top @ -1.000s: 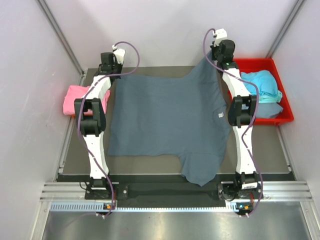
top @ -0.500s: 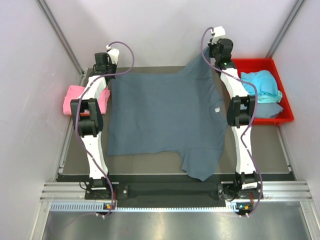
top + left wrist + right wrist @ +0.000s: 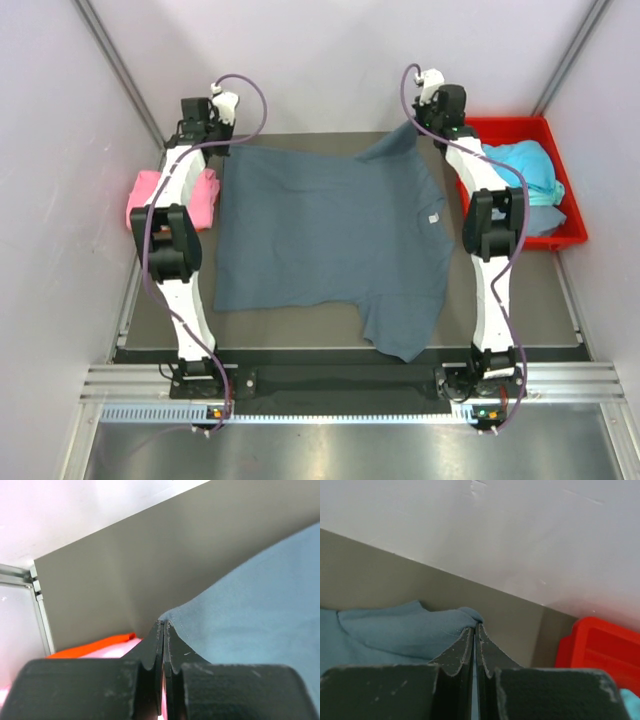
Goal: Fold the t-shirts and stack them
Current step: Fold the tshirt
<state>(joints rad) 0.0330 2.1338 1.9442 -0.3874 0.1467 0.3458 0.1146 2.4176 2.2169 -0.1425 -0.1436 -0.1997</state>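
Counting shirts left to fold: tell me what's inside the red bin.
The red bin holds a crumpled turquoise shirt lying over a grey-blue garment. Anything beneath them is covered, and the right arm hides the bin's left edge.

Top camera looks down from high behind the near edge over the whole bench [image 3: 540,290]. Wrist cameras, low and close at the far corners, share with it the far edge of the grey-blue t-shirt [image 3: 330,235].
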